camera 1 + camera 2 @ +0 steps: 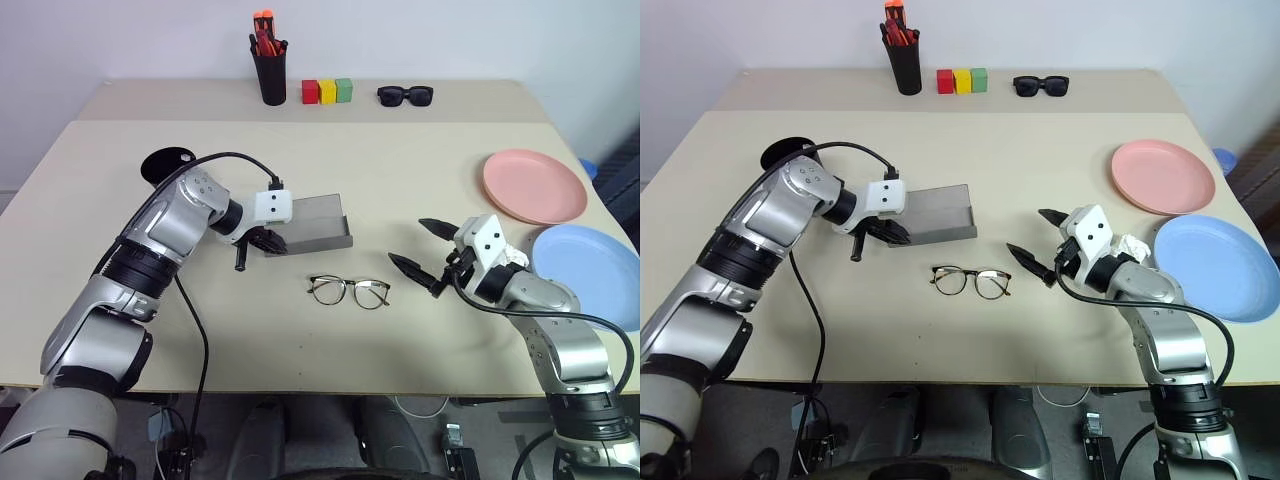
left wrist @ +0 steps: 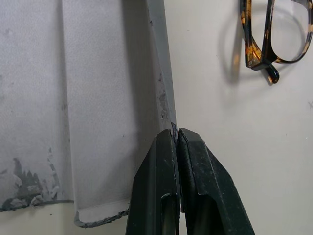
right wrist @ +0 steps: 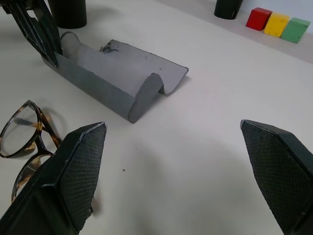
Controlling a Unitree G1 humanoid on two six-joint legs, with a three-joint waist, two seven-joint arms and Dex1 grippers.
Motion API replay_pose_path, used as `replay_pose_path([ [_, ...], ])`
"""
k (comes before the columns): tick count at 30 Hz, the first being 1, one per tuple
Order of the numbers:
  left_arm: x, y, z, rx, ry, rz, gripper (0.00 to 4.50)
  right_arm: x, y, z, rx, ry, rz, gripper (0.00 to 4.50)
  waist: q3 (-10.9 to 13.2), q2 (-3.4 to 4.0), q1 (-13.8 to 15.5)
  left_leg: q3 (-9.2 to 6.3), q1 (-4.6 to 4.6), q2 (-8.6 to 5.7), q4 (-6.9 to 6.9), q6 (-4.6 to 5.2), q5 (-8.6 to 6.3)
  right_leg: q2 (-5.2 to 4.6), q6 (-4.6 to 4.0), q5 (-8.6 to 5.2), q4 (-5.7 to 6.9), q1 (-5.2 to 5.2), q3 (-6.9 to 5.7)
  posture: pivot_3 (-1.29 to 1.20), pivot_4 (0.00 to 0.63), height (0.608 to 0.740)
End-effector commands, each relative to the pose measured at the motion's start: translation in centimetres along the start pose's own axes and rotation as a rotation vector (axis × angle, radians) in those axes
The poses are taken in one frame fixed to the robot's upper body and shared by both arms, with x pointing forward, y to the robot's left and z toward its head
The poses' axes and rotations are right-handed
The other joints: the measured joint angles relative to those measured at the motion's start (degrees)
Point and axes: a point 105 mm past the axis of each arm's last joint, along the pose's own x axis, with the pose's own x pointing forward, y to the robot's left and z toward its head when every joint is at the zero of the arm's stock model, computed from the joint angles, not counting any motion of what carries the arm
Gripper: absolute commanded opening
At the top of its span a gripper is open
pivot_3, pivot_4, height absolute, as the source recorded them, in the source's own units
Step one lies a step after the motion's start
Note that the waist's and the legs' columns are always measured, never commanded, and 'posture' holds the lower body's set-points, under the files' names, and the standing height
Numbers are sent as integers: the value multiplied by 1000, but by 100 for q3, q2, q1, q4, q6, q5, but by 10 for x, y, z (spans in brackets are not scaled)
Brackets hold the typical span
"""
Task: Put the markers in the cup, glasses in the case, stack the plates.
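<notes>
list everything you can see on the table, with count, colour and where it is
case: 1, grey, open, mid table, left of centre
glasses: 1, thin dark frame, clear lenses, on the table just in front of the case
plates: 2, pink at the right side, light blue nearer the front right edge
cup: 1, black, left side, partly behind the left arm
pen holder: 1, black, holding red-orange markers, far edge
blocks: 3, red, yellow, green, in a row beside the pen holder
sunglasses: 1, black, far edge, right of the blocks
table: 1, beige
left gripper: 1, black, shut on the case's front wall
right gripper: 1, black, open, right of the glasses
</notes>
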Motion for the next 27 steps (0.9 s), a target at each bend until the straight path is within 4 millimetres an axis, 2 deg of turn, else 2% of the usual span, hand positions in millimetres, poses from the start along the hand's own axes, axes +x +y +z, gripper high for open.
replay_pose_path([
  [1,-5,5,7,44,4,0,139,-5,-4,12,-31,-36,-13,4500,0,0,0,0,0,0,0,0,0,0,0,0,0,0,0,0,150,740],
  [8,-6,0,8,54,-15,-29,139,-9,-1,8,-27,-19,-2,4500,0,0,-1,0,0,0,0,0,0,0,0,0,0,0,0,0,150,740],
  [11,-8,-5,9,62,-34,-53,917,-12,1,5,-33,5,28,4500,0,0,-5,0,0,0,0,0,0,0,0,0,0,0,0,0,150,740],
  [15,-11,-2,15,73,-60,-18,2831,-13,5,4,-23,34,107,4500,0,0,-1,-1,0,0,1,0,0,0,0,0,0,1,0,0,150,740],
  [20,-20,-2,19,87,-78,-7,2831,-13,16,9,7,83,252,4500,0,0,-9,0,0,0,1,0,0,0,0,0,0,1,0,0,150,740],
  [23,-32,3,30,93,-118,32,2831,-11,30,15,8,129,398,4500,0,0,-13,0,0,0,2,0,0,0,0,0,0,1,0,0,150,740],
  [27,-52,10,48,91,-188,94,2831,-2,37,19,-17,199,535,4500,0,0,-6,-1,0,0,5,0,0,0,0,0,0,1,-1,0,150,740],
])
